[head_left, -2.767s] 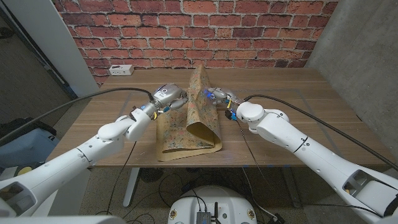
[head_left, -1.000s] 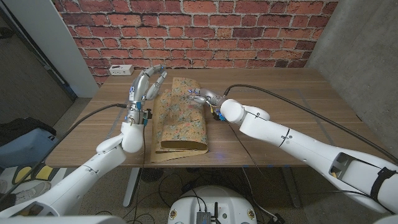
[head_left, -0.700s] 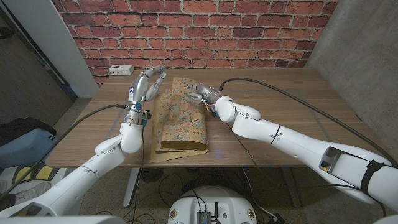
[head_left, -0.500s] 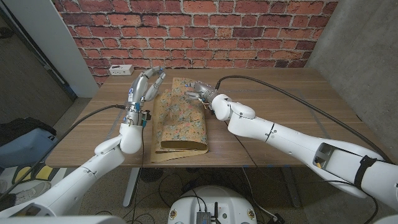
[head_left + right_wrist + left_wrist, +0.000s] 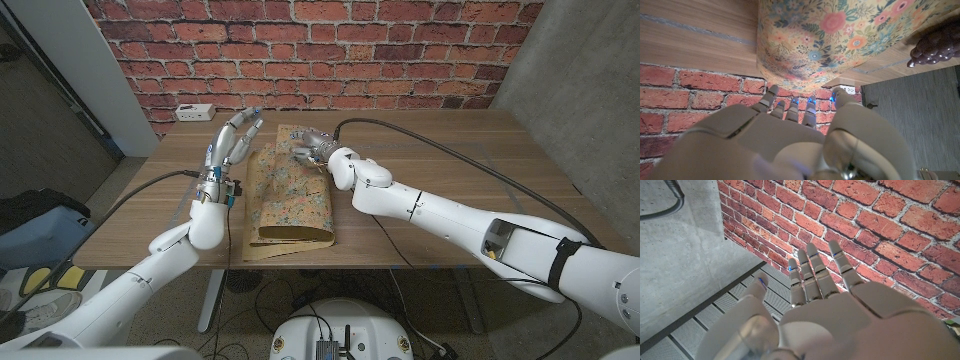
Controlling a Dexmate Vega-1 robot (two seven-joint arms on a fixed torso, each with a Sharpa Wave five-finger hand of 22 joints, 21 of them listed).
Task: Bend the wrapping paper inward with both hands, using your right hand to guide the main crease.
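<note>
Floral wrapping paper (image 5: 290, 200) lies folded, right hand (image 5: 310, 146) at its far edge.

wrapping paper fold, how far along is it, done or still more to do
Done, it seems: the wrapping paper lies folded over on the table, its near end a rounded loop. In hand: the right hand is over the far end, fingers open; contact is unclear. The left hand is raised beside the paper, fingers spread, holding nothing. Left: probably pressing the crease flat along its length.
</note>
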